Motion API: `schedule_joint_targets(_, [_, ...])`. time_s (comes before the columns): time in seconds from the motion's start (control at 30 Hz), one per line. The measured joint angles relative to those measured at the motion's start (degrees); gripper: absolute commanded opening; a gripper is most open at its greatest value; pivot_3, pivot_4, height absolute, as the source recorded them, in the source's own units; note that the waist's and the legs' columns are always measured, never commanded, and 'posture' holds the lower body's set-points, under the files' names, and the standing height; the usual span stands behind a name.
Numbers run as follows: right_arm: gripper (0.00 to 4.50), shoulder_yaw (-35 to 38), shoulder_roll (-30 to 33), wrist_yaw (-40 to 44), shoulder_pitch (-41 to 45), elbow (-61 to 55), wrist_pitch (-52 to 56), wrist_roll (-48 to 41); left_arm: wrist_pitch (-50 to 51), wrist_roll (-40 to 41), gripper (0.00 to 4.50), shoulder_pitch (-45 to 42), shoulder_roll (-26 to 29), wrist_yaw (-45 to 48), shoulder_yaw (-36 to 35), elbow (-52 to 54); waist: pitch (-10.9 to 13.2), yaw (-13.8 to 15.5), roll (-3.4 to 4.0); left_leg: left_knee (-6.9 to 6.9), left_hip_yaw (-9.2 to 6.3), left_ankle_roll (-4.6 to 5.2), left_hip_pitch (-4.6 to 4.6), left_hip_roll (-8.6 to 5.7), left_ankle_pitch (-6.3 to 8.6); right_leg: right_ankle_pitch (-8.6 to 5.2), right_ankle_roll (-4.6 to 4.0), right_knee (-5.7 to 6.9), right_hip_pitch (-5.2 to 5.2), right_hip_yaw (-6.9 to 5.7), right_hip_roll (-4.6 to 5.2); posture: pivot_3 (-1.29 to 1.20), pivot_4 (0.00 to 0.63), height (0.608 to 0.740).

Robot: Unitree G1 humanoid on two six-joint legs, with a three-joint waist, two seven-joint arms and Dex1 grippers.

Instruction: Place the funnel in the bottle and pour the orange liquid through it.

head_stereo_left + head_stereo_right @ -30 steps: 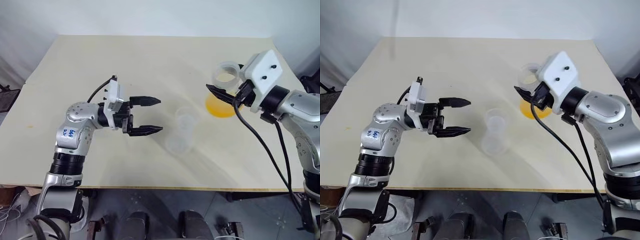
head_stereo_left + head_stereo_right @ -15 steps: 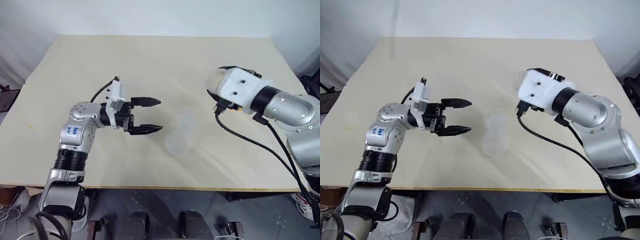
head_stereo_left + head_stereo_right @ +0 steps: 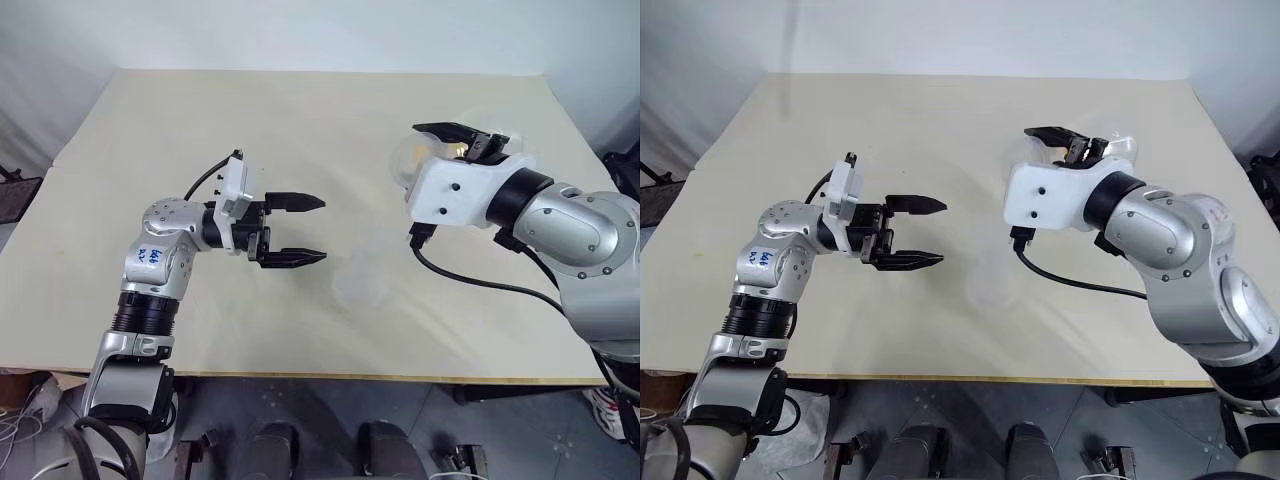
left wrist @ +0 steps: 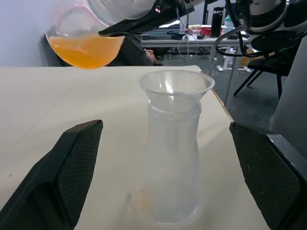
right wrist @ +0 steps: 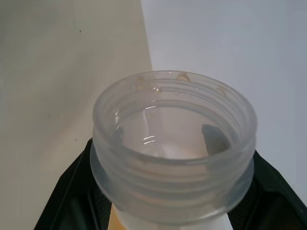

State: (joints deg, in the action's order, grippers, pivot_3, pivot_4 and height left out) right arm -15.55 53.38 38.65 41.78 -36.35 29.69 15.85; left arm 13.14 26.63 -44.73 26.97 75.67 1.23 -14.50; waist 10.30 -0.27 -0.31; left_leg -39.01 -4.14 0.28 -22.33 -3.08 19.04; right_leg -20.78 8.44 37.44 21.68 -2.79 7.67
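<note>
The bottle (image 4: pixel 172 177) stands upright on the table's middle, clear, with the funnel (image 4: pixel 176 88) seated in its neck. In the head views the bottle (image 3: pixel 362 272) is a faint clear shape. My left gripper (image 3: pixel 322 230) is open, level and pointing at the bottle from its left, a short gap away. My right gripper (image 3: pixel 445 140) is shut on the neck of a larger clear flask (image 3: pixel 402 165), held tilted in the air behind and to the right of the bottle. The orange liquid (image 4: pixel 86 50) pools in that flask's base. Black fingers (image 5: pixel 72 201) flank the flask's open mouth (image 5: pixel 172 139).
The pale table (image 3: pixel 250 120) has wide bare room to the left and behind. A black cable (image 3: pixel 455 278) hangs from my right wrist just right of the bottle. Past the table's right edge stand desks and a chair (image 4: pixel 268 57).
My right hand has rolled and shifted left toward the bottle, tipping the flask over; its orange pool now hides behind the hand in the head views. The left gripper has kept still.
</note>
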Motion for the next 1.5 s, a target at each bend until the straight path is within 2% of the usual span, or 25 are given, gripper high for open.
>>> schedule_joint_targets(0.57, [2.47,-2.3,-1.9,4.0,-0.8,-0.3,-8.0,13.8,0.1,0.3,4.5,3.1,1.1,-0.5,-0.4,3.7,0.0,0.0,0.0,0.0,0.0,0.0,0.0,0.0,0.0,0.0,0.0,0.01,0.01,0.01,0.0,0.0,0.15,0.74])
schedule_joint_targets(0.83, [2.47,-2.1,-2.6,6.0,-3.9,0.6,-12.6,17.0,0.5,0.7,4.5,3.1,1.1,-0.2,-0.5,3.8,0.0,0.0,0.0,0.0,0.0,0.0,0.0,-0.01,0.0,0.0,0.0,0.02,0.01,0.01,0.0,0.0,0.15,0.74])
schedule_joint_targets(1.5, [2.47,-1.4,-3.5,6.8,-3.9,3.4,-19.8,22.4,1.2,1.3,4.5,3.6,1.2,0.7,-0.5,4.7,0.0,-0.1,0.0,0.0,0.0,-0.01,0.01,0.0,0.0,0.0,0.0,0.03,0.01,0.0,-0.01,0.0,0.15,0.74])
